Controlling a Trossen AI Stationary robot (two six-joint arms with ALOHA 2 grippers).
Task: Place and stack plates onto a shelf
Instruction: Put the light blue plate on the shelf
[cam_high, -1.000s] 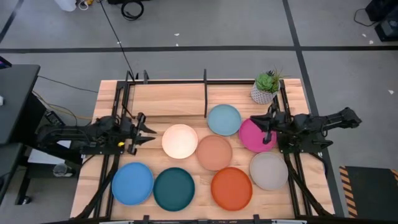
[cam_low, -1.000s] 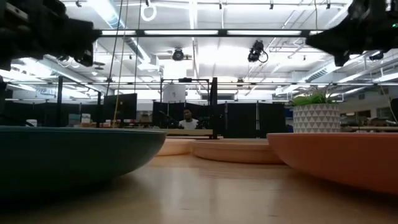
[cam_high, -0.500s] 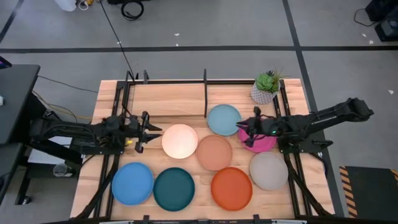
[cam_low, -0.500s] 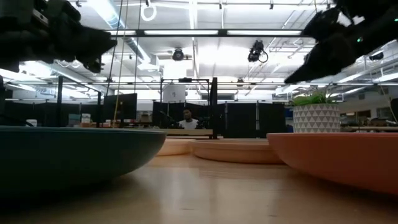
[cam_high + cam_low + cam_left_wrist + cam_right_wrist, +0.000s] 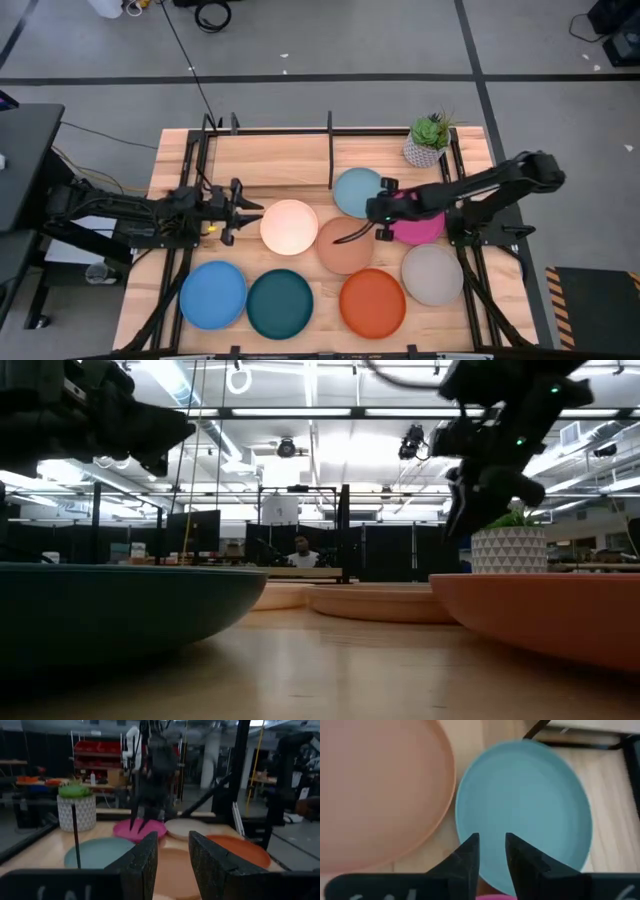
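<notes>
Eight plates lie flat on the wooden table in the high view: light blue (image 5: 360, 192), magenta (image 5: 418, 226), cream (image 5: 289, 226), peach (image 5: 345, 246), grey (image 5: 432, 274), bright blue (image 5: 213, 294), dark teal (image 5: 280, 303) and orange (image 5: 372, 302). The black tube shelf (image 5: 330, 160) stands along the far edge. My right gripper (image 5: 376, 212) (image 5: 492, 851) hovers open, pointing down, over the light blue plate's (image 5: 525, 815) near rim beside the peach plate (image 5: 380, 790). My left gripper (image 5: 247, 210) (image 5: 173, 851) is open, level, left of the cream plate.
A small potted plant (image 5: 428, 140) stands at the far right corner beside the shelf's post. Black arm frames run along both side edges of the table. Bare wood lies inside the shelf bays (image 5: 270, 160). A person sits far back in the room (image 5: 299, 550).
My right gripper has swung from above the magenta plate toward the table's left and tipped fingers down, ending over the gap between the light blue and peach plates. My left gripper has crept toward the cream plate. No plate has moved.
</notes>
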